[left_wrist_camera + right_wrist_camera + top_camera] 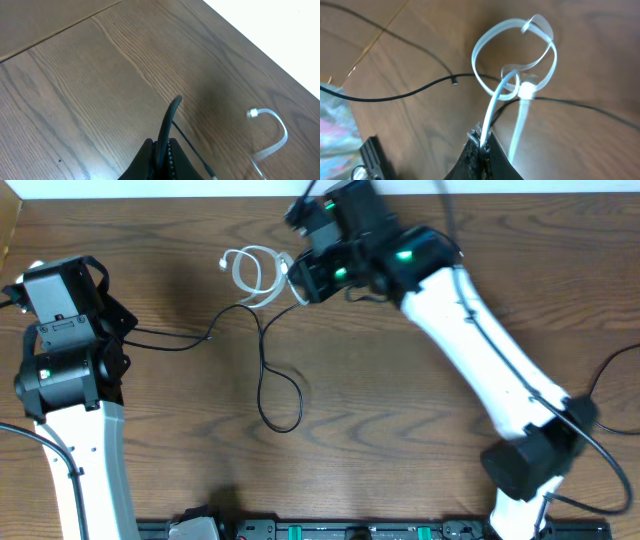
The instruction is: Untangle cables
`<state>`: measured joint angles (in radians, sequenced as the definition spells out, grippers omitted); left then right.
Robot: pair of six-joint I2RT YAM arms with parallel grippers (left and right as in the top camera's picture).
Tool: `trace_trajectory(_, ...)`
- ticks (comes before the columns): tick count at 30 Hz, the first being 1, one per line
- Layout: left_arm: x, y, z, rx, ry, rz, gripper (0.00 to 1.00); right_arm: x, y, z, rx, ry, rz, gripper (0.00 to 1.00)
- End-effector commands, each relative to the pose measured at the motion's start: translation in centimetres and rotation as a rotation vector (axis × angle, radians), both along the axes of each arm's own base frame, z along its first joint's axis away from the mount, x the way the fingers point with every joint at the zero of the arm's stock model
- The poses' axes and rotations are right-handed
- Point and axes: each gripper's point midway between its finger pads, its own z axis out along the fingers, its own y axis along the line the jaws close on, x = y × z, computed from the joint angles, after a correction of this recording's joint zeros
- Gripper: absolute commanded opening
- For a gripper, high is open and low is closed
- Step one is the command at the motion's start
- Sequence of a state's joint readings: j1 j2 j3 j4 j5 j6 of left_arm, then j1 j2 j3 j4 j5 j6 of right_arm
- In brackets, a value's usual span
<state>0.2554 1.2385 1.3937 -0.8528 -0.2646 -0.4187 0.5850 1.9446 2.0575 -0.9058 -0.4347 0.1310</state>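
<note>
Overhead, the wooden table (400,430) holds 2 cables between the arms. The long black cable (262,370) snakes from the left gripper (162,150) — pinched tight on it — toward the white cable (255,275), coiled near the far edge. The right gripper (482,142) is clamped on a white strand — black crosses at the coil.

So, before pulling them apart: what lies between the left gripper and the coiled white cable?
Overhead, only the thin black cable crosses the bare wooden table there, running from the left gripper toward the white cable coil.
</note>
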Motion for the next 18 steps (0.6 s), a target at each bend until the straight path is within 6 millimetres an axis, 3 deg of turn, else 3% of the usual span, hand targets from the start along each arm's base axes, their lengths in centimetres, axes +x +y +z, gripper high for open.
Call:
trace_trajectory(1, 0.1, 0.4, 0.5, 0.007, -0.013, 0.016, 0.08, 1.5, -3.7, 1.7, -0.059, -0.09, -0.078, 0.01)
trace_trajectory(6, 0.4, 0.4, 0.5, 0.008, -0.019, 0.016, 0.08, 2.0, -10.8, 7.5, -0.139, -0.255, -0.296, 0.01)
trace_trajectory(7, 0.4, 0.5, 0.5, 0.009, -0.02, 0.016, 0.08, 1.6, -13.3, 9.4, -0.148, -0.297, -0.361, 0.01)
trace_trajectory(11, 0.6, 0.5, 0.4, 0.008, -0.019, 0.016, 0.08, -0.2, -17.4, 12.5, -0.137, -0.331, -0.439, 0.01)
trace_trajectory(13, 0.7, 0.5, 0.2, 0.007, -0.015, 0.016, 0.08, -0.9, -19.3, 12.7, -0.149, -0.32, -0.474, 0.01)
trace_trajectory(18, 0.9, 0.6, -0.1, 0.005, -0.007, 0.016, 0.08, -1.5, -21.5, 10.2, -0.228, -0.22, -0.494, 0.01)
